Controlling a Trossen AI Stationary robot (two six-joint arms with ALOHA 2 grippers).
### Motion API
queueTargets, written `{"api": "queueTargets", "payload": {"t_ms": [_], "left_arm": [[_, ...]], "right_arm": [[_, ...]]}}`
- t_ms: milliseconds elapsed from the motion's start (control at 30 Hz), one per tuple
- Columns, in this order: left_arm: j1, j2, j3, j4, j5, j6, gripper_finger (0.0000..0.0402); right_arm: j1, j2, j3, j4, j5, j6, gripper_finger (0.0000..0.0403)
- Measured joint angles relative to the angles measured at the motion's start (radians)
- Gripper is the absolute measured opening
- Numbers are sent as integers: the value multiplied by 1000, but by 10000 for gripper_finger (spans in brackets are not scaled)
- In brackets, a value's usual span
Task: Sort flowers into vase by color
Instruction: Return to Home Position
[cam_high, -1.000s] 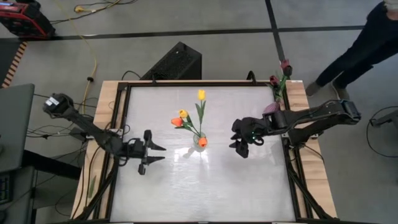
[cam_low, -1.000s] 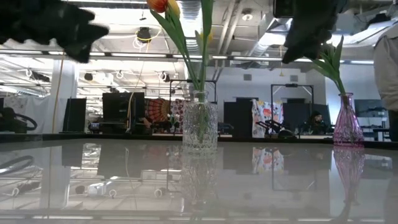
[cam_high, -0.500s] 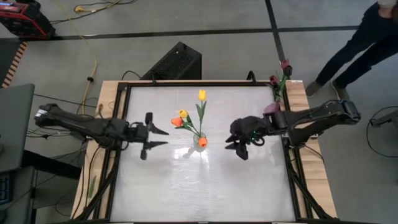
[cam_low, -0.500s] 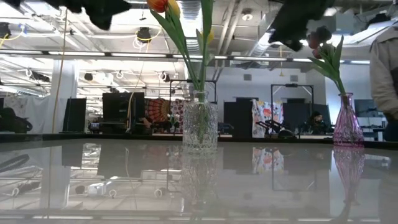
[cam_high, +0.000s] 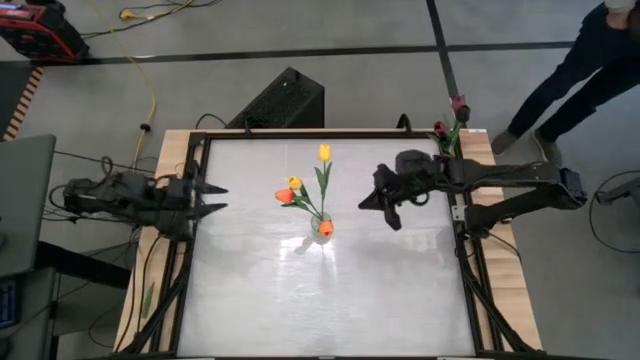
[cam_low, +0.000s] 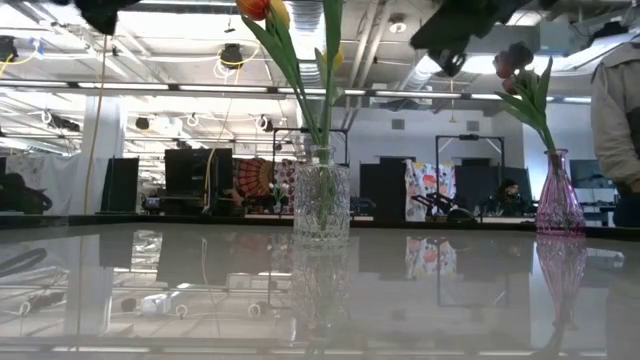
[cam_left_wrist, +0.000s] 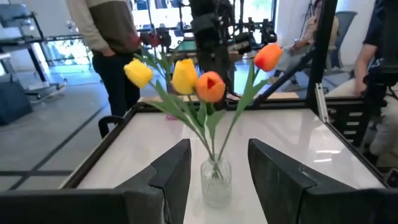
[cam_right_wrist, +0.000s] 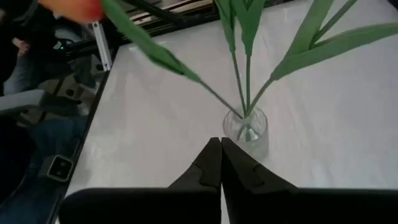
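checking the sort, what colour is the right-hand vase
Pink vase, clearest in the low view.

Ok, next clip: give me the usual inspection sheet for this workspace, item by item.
Surface: white glossy tabletop, no spills seen.
Job's things: four tulips, yellow and orange, stand in the clear vase mid-table; maroon tulips in the pink vase at the table's far right.
Clutter: loose green leaf on the table's left wooden edge.
Claws: left claw open, at the table's left edge; right claw shut, empty, raised right of the clear vase.
Cables: yellow cable on the floor beyond the table.
Surroundings: person standing past the far right corner; black box behind the table.
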Motion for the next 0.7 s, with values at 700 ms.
{"api": "queueTargets", "payload": {"t_ms": [700], "left_arm": [[0, -221, -251, 139, 14, -94, 149]], "right_arm": [[89, -428, -468, 306, 117, 128, 17]]}}
